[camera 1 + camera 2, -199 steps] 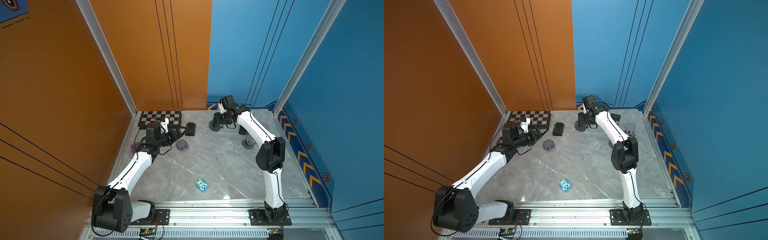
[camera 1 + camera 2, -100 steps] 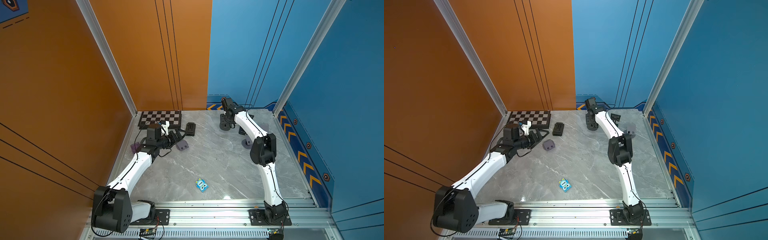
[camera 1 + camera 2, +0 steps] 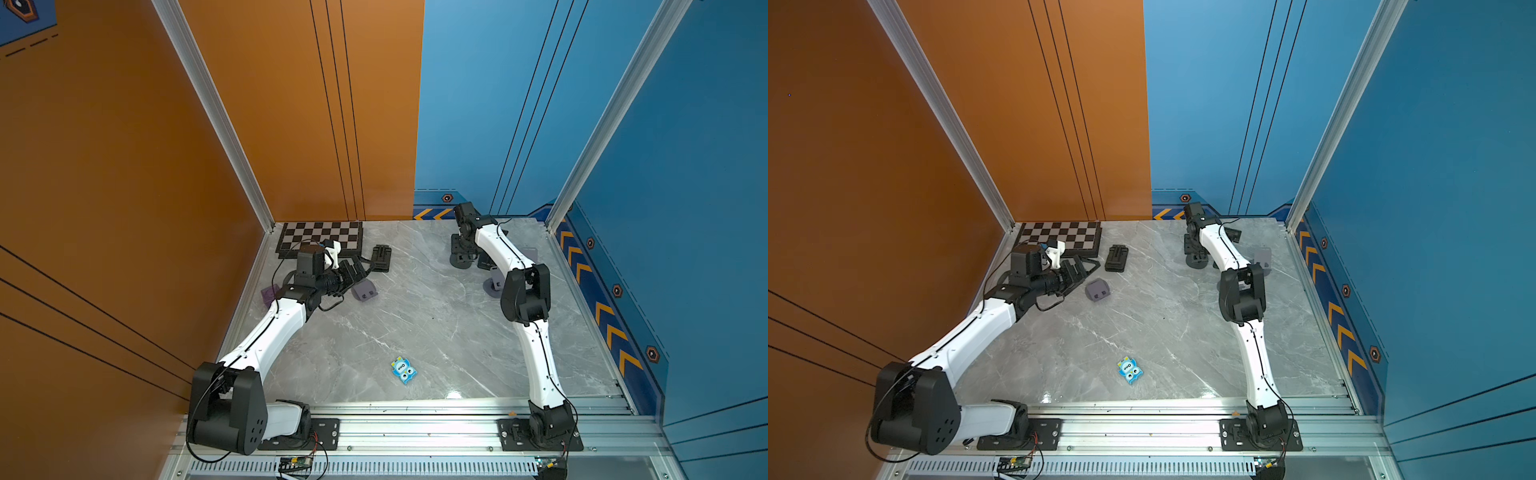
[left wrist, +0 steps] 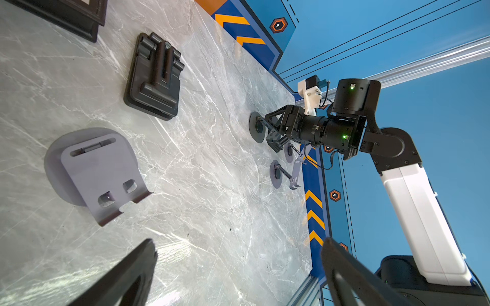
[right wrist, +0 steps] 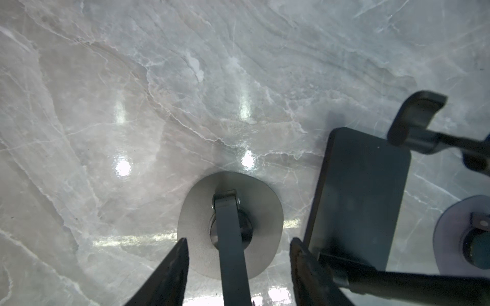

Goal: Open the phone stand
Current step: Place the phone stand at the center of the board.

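Our right gripper (image 5: 238, 239) has its jaws apart, gripping the dark phone stand (image 5: 225, 212) between them. That stand sits on its round base at the far right of the table (image 3: 415, 324). Our left gripper (image 4: 240, 245) is spread wide and empty near a grey folded stand (image 4: 98, 174) at the far left. We judge the opening all but done: letting go of the stand remains.

Your left arm (image 3: 270, 332) stretches low and forward, wrist level. Its left pincer (image 4: 238, 246) gapes at full spread, empty. Your right arm (image 3: 538, 361) reaches far back, elbow raised, wrist bent down, and the right pincer (image 5: 238, 241) points downward, its jaws partly spread.
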`<state>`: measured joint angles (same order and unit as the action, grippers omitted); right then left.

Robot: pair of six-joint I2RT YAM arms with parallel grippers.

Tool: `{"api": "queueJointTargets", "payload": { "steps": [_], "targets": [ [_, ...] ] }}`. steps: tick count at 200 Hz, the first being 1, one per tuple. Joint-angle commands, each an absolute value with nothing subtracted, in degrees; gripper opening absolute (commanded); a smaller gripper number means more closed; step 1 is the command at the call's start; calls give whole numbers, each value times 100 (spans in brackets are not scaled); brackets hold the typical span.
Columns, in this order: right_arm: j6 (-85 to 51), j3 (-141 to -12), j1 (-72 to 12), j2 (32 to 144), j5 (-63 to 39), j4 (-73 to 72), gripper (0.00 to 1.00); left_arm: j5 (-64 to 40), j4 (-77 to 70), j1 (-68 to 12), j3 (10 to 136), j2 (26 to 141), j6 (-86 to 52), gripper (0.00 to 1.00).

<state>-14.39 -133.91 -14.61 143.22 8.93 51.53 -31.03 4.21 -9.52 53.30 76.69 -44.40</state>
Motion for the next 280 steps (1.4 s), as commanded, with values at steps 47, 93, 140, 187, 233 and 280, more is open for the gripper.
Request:
{"api": "queueJointTargets", "payload": {
  "steps": [47, 93, 140, 187, 233, 280],
  "targets": [
    [-1546, -13617, -1297, 14362, 631, 5403, 74, -2811, 497, -1300, 5694, 7875, -4324, 98],
    [-1567, -13662, -1230, 14216, 649, 5423, 100, -2751, 493, -1406, 5689, 7838, -4333, 98],
    [-1564, -13880, -1245, 14010, 532, 5440, 100, -2691, 492, -1468, 5629, 7745, -4340, 98],
    [-1553, -13887, -1382, 13667, 645, 5476, 100, -2643, 503, -1512, 5521, 7574, -4357, 98],
    [-1562, -13866, -1834, 13237, 740, 5526, 100, -2396, 643, -1503, 5210, 7136, -4323, 98],
    [-1635, -13791, -2411, 13061, -118, 5555, 100, -1788, 941, -1392, 4543, 6067, -4439, 98]
  ]
}}
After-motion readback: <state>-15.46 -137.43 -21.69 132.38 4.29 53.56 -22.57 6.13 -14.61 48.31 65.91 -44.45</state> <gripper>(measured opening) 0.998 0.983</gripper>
